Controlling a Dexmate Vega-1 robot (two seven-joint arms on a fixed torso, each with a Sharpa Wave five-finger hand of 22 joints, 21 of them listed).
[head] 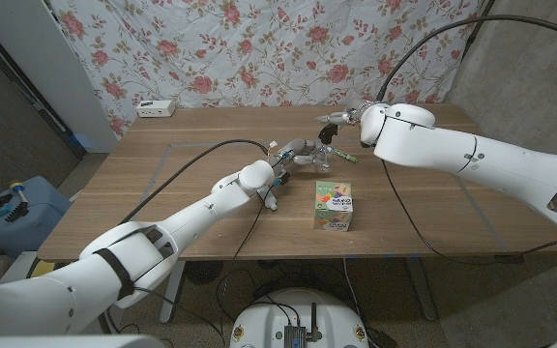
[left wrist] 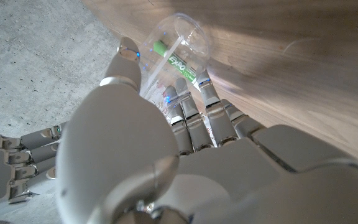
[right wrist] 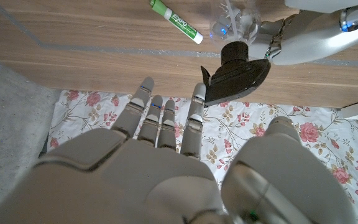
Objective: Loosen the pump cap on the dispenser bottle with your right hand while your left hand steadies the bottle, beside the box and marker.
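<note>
Holding: my left hand grips the clear dispenser bottle around its body, near the middle of the tabletop.
Reaching: my right hand is open, fingers apart, just beside the black pump cap but not yet on it.
Neighbours: the green marker lies just beside the bottle; the small box stands near, closer to me.
Handling: I judge the bottle is light, thin and smooth, so it can slip or dent under a hard squeeze.
Hold point: I think the round collar under the flat pump head is best, because the head alone may only spin.
</note>
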